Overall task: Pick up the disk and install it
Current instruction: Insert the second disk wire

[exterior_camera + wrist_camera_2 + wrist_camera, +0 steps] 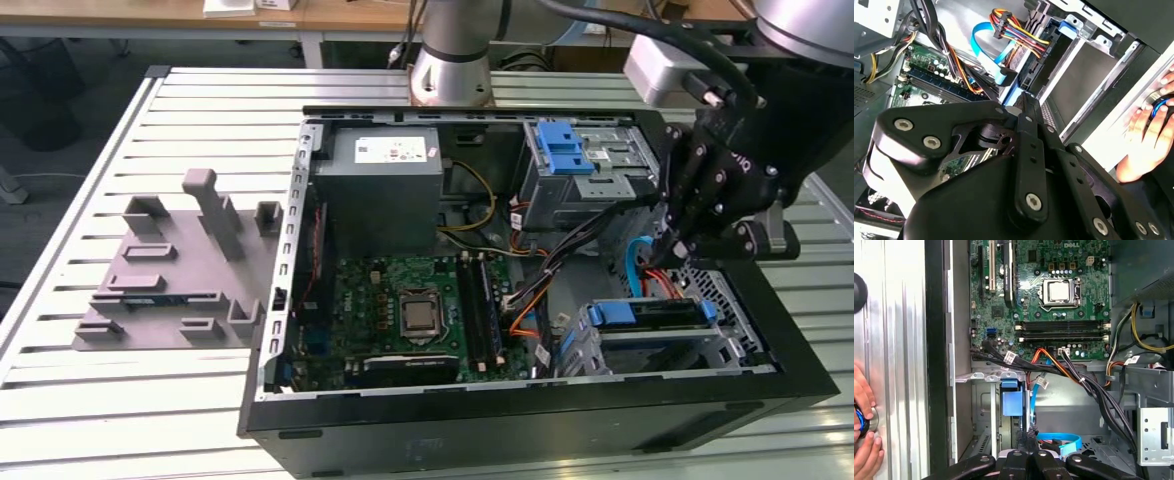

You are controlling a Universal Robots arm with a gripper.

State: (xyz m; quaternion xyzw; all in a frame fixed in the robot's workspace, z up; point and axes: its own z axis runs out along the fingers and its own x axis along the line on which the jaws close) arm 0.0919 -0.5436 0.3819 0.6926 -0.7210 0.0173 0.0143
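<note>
The disk [650, 314] lies in the lower drive cage at the front right corner of the open computer case. Its blue end handle [1013, 402] faces the motherboard. My gripper [666, 260] hangs just above and behind that cage, over the blue ribbon cable [1061, 442]. In both wrist views the black fingers [1030, 461] are pressed together with nothing between them. The fingertips [1025, 102] point down into the case beside the cage wall and are apart from the disk.
A blue plastic bracket [567, 150] tops the grey upper drive bay. Bundled cables [1074, 375] cross between the motherboard [407, 305] and the cage. A grey plastic stand [174, 270] sits on the table at the exterior view's left. A person's hand [1146, 135] rests beside the case.
</note>
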